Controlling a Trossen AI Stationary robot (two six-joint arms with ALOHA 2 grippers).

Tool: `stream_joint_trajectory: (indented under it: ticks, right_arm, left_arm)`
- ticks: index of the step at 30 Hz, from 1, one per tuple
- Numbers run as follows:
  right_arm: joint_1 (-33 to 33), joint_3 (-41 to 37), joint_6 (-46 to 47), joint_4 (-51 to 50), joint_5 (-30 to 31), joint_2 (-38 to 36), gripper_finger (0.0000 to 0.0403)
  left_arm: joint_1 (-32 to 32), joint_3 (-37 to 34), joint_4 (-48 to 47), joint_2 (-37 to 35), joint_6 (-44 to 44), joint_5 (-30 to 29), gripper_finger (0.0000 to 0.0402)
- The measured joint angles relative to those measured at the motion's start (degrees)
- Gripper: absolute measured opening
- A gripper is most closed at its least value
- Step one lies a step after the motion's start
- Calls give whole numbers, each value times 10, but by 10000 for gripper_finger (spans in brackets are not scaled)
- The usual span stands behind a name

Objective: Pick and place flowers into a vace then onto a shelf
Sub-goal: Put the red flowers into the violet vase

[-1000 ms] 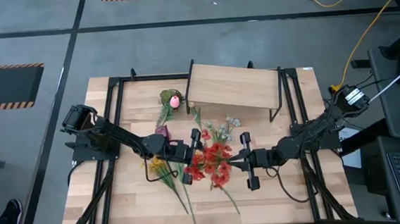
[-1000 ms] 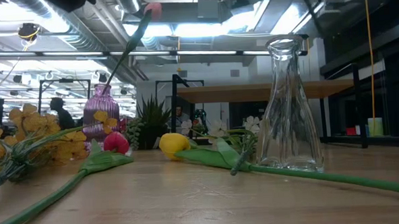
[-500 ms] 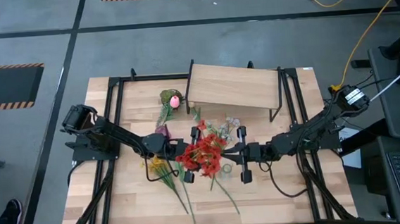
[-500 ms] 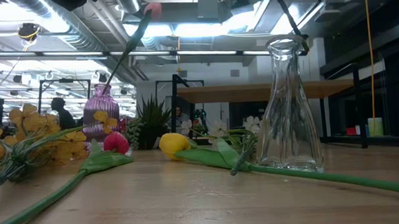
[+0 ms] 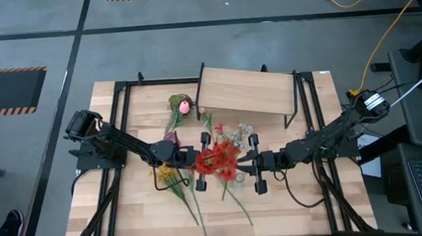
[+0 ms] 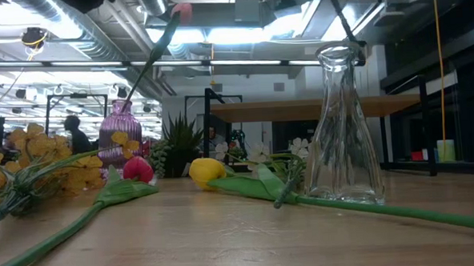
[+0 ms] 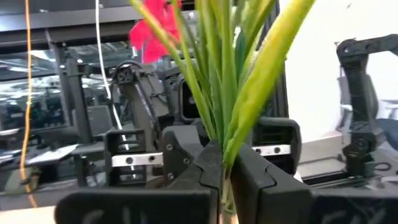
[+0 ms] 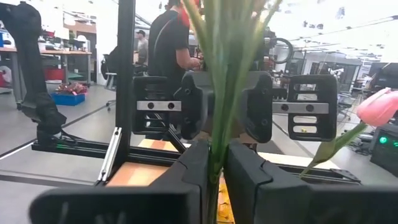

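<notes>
Red flowers (image 5: 215, 159): 1 bunch | vases (image 6: 346, 128): 2 | shelf (image 5: 248, 91): 1

Two robot arms are seen, each with one gripper: the left gripper (image 5: 203, 159) and the right gripper (image 5: 253, 162). Two vases are counted, one clear glass vase (image 6: 346, 128) and one purple vase (image 6: 121, 132). One shelf (image 5: 248, 91) is seen, one pink tulip (image 5: 184, 106) and one yellow tulip (image 6: 207, 172).
</notes>
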Motion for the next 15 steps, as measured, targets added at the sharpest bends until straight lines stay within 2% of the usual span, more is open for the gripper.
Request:
stream_joint_trajectory:
  ticks: [5, 9, 15]
  right_arm:
    - [15, 0, -30, 3, 3, -1, 60]
    - [27, 0, -49, 4, 31, -2, 63]
    - [46, 0, -90, 7, 90, -2, 64]
  left_arm:
    - [-8, -4, -19, -13, 1, -7, 7]
    - [-16, -19, -61, -56, 6, -33, 6]
    - [-47, -60, -133, -145, 9, -122, 5]
